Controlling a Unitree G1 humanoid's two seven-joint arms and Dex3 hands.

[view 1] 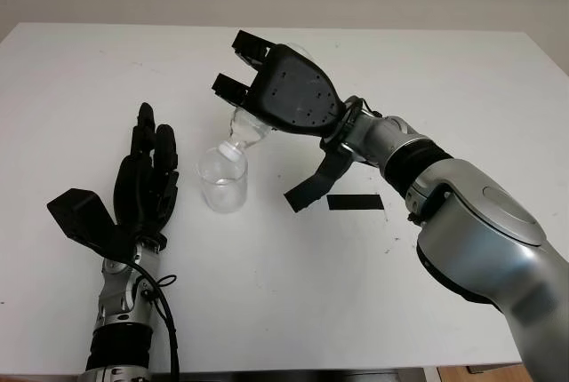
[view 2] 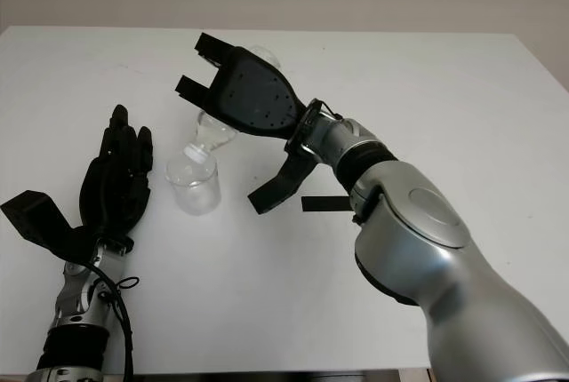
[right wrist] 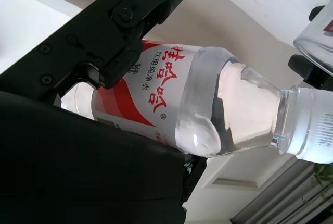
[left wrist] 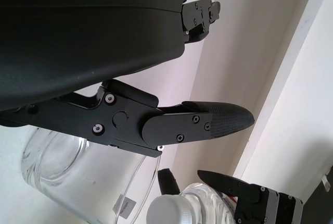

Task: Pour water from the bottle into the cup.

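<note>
The right hand (view 1: 289,98) has its fingers closed around the water bottle (right wrist: 208,104), tilted with its white cap over the clear cup (view 1: 223,180) on the white counter (view 1: 80,80). The left hand (view 1: 142,182) is open beside the cup.

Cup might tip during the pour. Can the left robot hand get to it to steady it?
Probably yes: the left robot hand is open just beside the cup, nothing between them; the bottle approaches from the other side.
</note>
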